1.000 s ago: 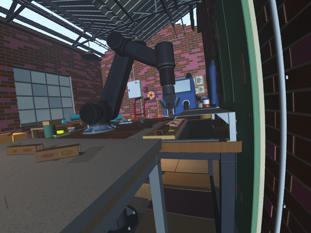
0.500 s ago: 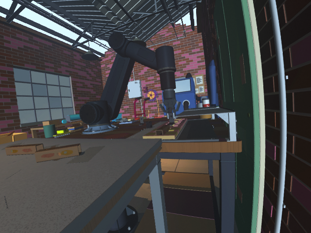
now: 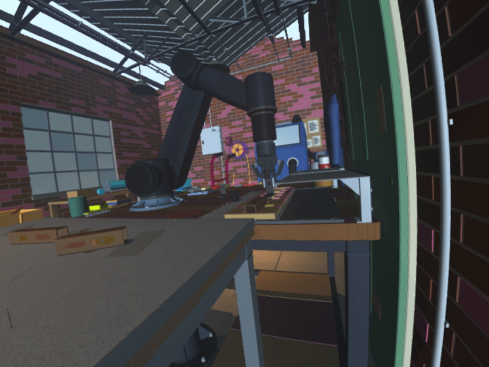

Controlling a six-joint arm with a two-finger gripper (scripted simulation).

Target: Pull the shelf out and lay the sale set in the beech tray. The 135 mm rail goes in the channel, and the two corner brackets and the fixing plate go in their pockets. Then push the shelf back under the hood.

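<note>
On the far workbench the beech tray lies on the pulled-out shelf, just left of the grey hood that spans the bench's right end. The tray has a long channel along its near side and several pockets further in; what lies in them is too small to tell. My gripper hangs straight down from the arm over the tray's far pockets, its fingertips right at the tray's top. It is closed on a small part, hidden between the fingers and too small to name.
A grey table fills the foreground, with two flat cardboard boxes on its far left. The arm's base sits on the dark bench left of the tray. A dark green wall panel rises right of the hood.
</note>
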